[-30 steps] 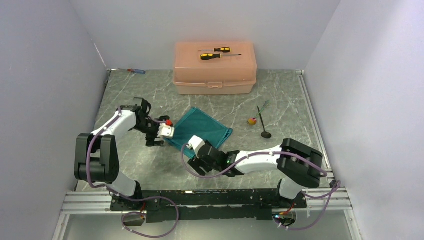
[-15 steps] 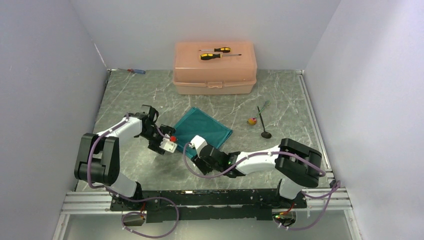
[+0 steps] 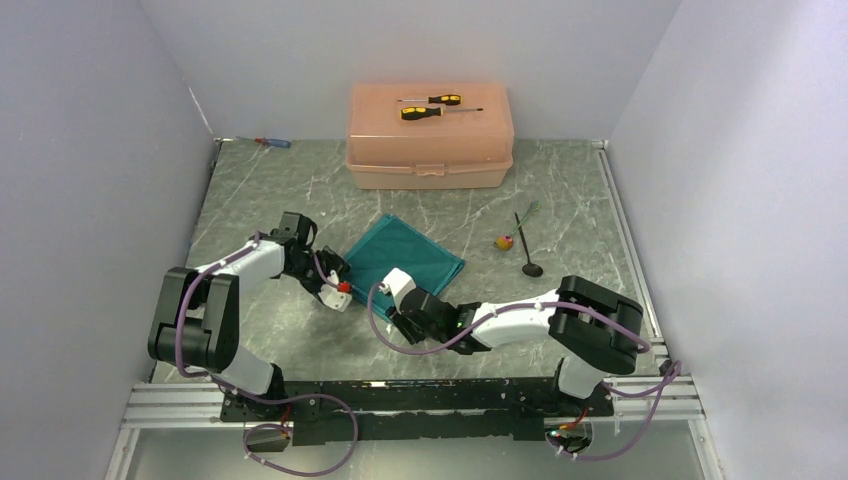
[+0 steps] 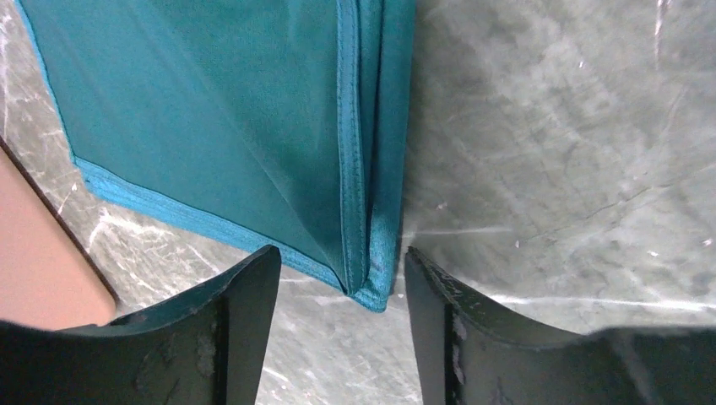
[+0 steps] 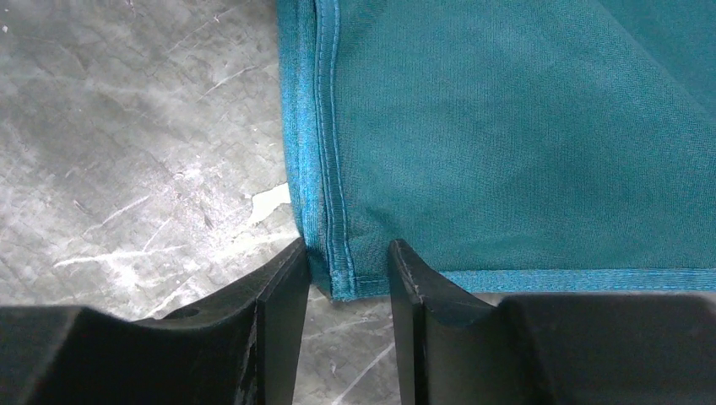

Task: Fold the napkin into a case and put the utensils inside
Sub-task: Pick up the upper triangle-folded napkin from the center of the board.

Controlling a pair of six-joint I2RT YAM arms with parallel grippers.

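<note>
Nearest the bases, the right pincer (image 5: 344,261) lies low on the worktop (image 3: 290,200). Its jaws stand narrowly apart around the near corner of the napkin (image 5: 507,126), with the hemmed edge between them. Bare marble lies open to its left.

A little farther, the left pincer (image 4: 338,270) is wider. It straddles the napkin's layered left corner, with clear worktop on its left.

The folded teal napkin (image 3: 405,255) lies flat mid-worktop. To its right, well apart, are the spoon (image 3: 527,255) and the fork (image 3: 526,212). The peach box (image 3: 430,140) stands at the back wall.

Since a second ago the left pincer has lowered and turned at that corner and the right has narrowed its jaws. The cloth has not shifted.
</note>
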